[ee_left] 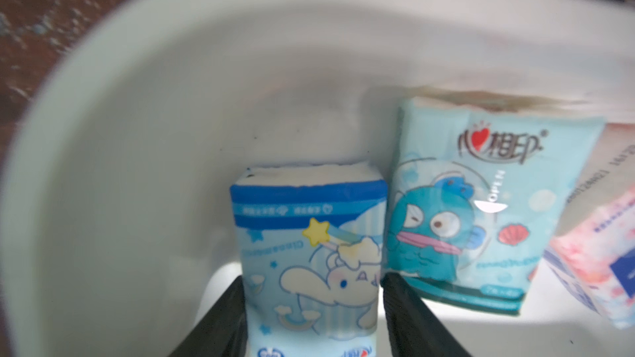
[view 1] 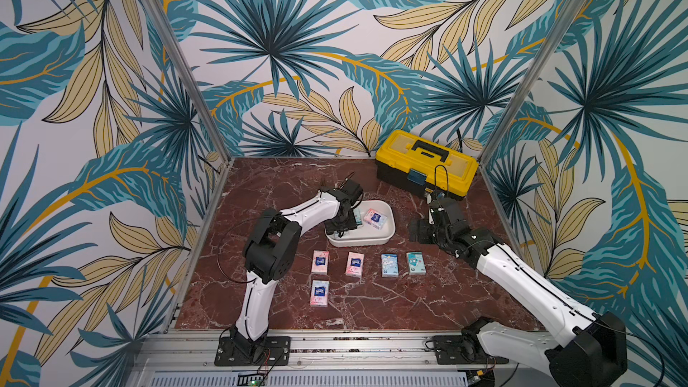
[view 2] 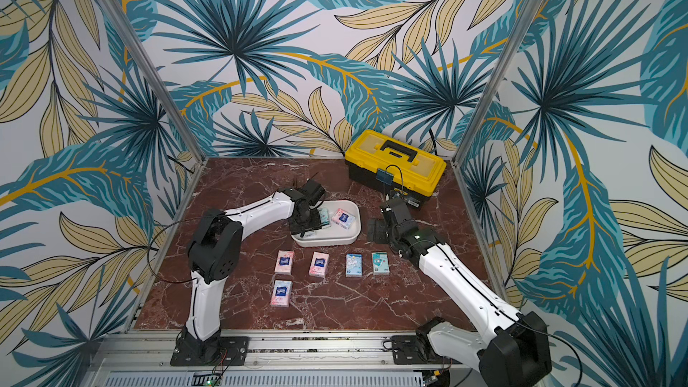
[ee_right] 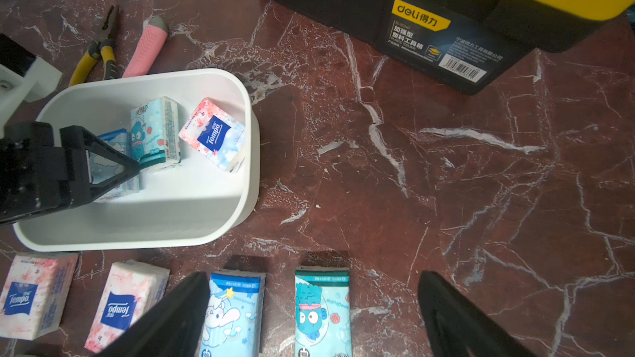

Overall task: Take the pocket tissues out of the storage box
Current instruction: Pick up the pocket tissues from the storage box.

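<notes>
The white plastic storage box, a shallow tub with round corners, sits near the middle of the dark red marble table. Think of the tub as the middle of a clock, with twelve at the far wall. The left claw reaches down into the tub at its nine o'clock end. Its two black fingers stand on both sides of the light blue puppy pack, a soft tissue pack. So the claw is partly closed but does not have hold of that pack yet. Just beside it in the tub are the pale teal fish-face pack and the pink flowery pack with a dark blue label. A row lies flat on the table at six o'clock: the first pink pack, the second pink pack, the light blue table pack and the teal table pack. The third pink pack lies nearer, at seven o'clock. The right claw hangs above the table at three o'clock, wide open, holding nothing. The black toolbox with a yellow lid sits at about two o'clock, well apart.
</notes>
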